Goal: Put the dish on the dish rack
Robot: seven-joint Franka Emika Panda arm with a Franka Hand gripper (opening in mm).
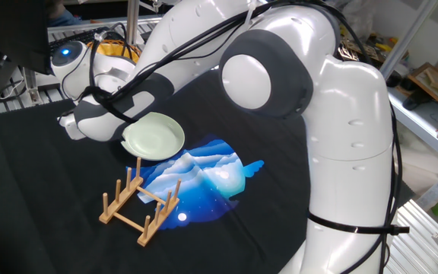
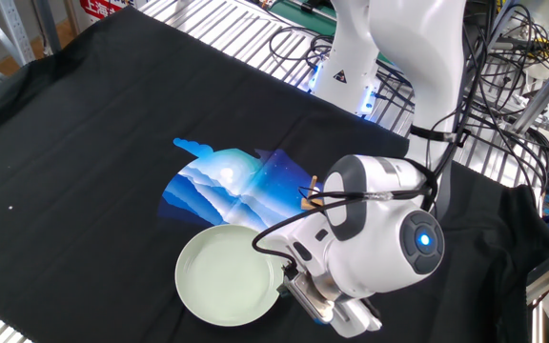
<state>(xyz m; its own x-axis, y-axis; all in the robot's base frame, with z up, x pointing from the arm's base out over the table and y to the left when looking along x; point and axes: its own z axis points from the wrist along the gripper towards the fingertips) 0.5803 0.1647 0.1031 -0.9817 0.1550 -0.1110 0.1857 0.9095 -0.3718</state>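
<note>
The dish [image 1: 155, 137] is a round pale-green plate, level, just beyond the dish rack. My gripper [image 1: 125, 135] is shut beside the dish's left rim; the wrist hides most of the fingers. In the other fixed view the dish [image 2: 225, 276] is at the near edge of the black cloth and my gripper [image 2: 287, 279] is shut beside its right rim. The light-wood dish rack [image 1: 140, 203] stands empty on the cloth in front of the dish. In the other fixed view only a small tip of the rack [image 2: 310, 185] shows behind my arm.
A blue and white print [image 1: 204, 175] lies on the black cloth [image 2: 84, 124] next to the rack. A yellow-orange object [image 1: 125, 50] sits behind the arm. Metal slats [image 2: 246, 33] and cables [image 2: 503, 57] border the table.
</note>
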